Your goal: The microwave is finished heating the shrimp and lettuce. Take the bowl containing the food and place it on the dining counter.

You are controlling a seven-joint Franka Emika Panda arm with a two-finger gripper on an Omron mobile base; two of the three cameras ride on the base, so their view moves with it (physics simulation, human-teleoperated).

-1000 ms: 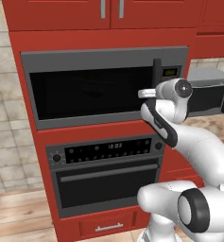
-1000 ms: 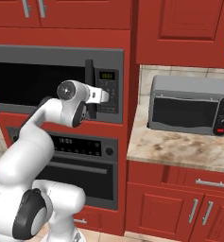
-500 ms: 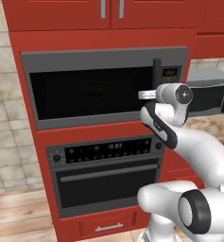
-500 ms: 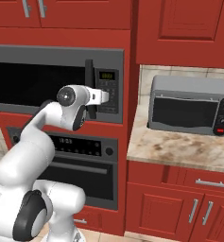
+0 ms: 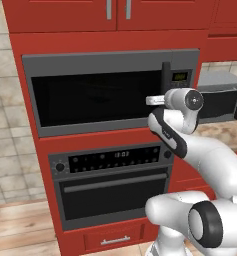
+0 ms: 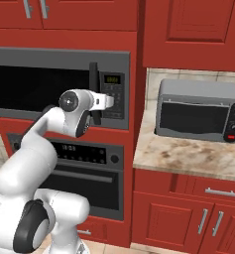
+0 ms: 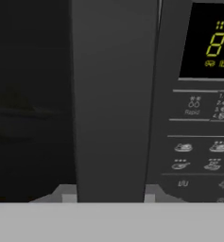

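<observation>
While my gripper (image 7: 111, 197) sits hard up against the microwave (image 5: 110, 90), its finger tips (image 7: 66, 193) have drawn in from wide apart a second ago to flank the black bar handle (image 7: 114, 94), which runs top to bottom through the middle of the hand view. I cannot tell whether the pads are touching the bar yet; the jaws look close on either side, and I judge the squeeze is not finished.

My wrist itself has barely moved in that second; at centre right of the left base view it is level with the handle, beside the button panel (image 6: 113, 94) with its green display.

That narrowing tells me I am committing to the grip, so pulling the door open should follow. The door is shut, and behind the dark glass (image 7: 30, 94) at the left of the hand view I cannot make out the bowl or the food.
</observation>
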